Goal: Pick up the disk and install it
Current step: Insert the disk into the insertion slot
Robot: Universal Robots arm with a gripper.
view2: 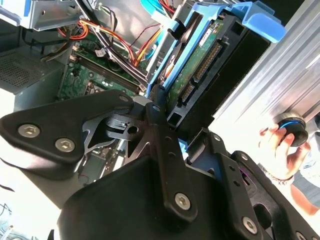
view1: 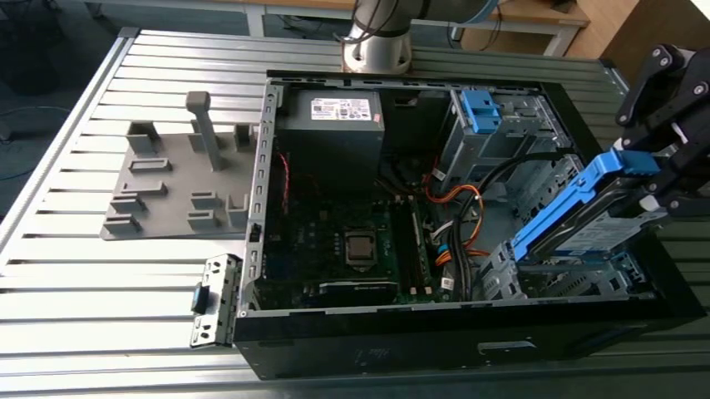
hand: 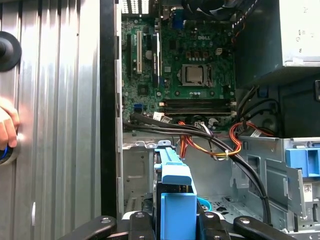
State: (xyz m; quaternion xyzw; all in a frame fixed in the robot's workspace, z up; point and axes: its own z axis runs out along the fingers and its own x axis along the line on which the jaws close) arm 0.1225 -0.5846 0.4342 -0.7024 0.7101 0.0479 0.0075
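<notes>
From my remote seat: the tool (view1: 654, 187) is clamped on the disk (view1: 588, 212), holding it by the upper end of its blue caddy. The disk hangs tilted over the drive cage corner of the open computer case (view1: 332, 353), at about 4 o'clock in the exterior view, with its lower end down by the metal bay. I can't tell whether it's touching the bay yet.

In the second wrist view the black fingers (view2: 160, 130) pinch the disk (view2: 200, 65) from both sides; you can see its green circuit board and connector edge inside the blue frame. In the first wrist view the blue caddy end of the disk (hand: 177, 200) sits right between the tool's (hand: 177, 222) black links, pointing down toward the case floor, with the motherboard (hand: 185, 65) at 12 o'clock and a bundle of orange and black cables (hand: 215, 142) in between.

There's a second blue bracket (view1: 480, 108) in the upper bay, around 1 o'clock in the exterior view. A grey fixture plate (view1: 178, 187) lies on the bench (view1: 66, 283) at 9 o'clock. A person's hand (view2: 280, 150) rests on a black knob outside the case.
</notes>
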